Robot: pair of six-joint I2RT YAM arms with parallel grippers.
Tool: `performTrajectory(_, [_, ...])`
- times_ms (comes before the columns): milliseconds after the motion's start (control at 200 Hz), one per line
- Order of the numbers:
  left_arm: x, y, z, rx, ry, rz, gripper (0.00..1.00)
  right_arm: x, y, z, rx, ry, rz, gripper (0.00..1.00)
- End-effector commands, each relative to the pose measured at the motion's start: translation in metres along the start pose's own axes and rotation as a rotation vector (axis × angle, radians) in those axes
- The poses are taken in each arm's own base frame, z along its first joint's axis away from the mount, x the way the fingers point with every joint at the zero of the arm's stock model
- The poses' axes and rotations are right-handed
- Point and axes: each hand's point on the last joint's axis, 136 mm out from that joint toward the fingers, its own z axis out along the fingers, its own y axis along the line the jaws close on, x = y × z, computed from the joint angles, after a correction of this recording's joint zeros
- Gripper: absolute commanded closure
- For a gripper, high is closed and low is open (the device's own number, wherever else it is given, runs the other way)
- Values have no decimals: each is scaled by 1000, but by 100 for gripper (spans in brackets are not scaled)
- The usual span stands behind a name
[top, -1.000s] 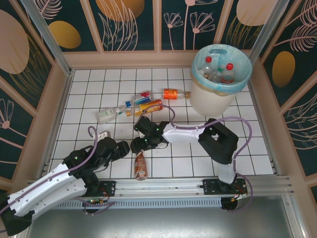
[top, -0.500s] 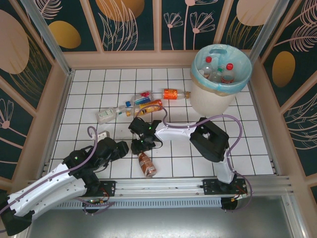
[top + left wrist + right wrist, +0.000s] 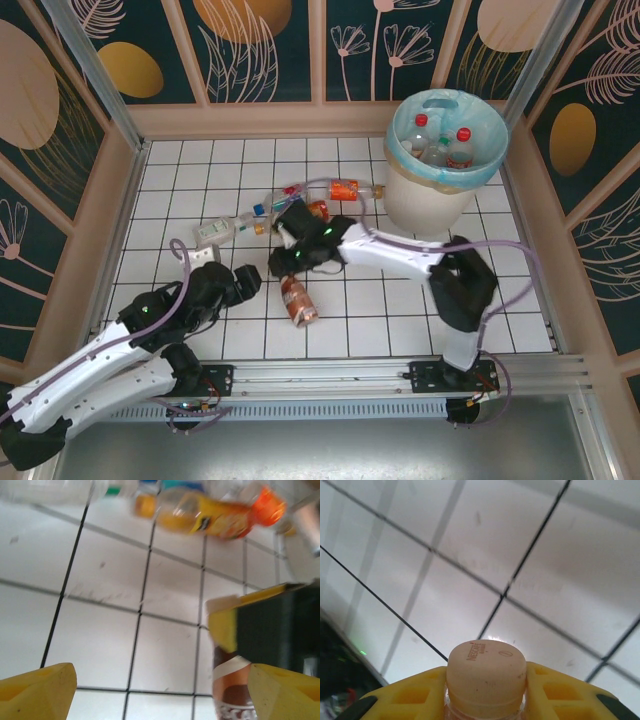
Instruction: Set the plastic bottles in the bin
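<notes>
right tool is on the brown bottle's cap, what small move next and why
Probably raise it clear of the table before swinging toward the bin: the right tool is shut on the cap of the brown bottle, and the bin stands tall.

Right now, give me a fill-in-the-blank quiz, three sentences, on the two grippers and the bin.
1. The right gripper is shut on the cream-coloured ___ of a brown bottle.
2. The left gripper holds nothing; its jaws stand ___.
3. The bin is lined with a bag coloured light ___.
Missing words: cap; open; blue.
</notes>
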Motion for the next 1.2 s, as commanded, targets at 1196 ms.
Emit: performTrajectory(1196, [-86,-321,38,694,-206,372,18,-174,-217,-391,506,-1359,-333,100])
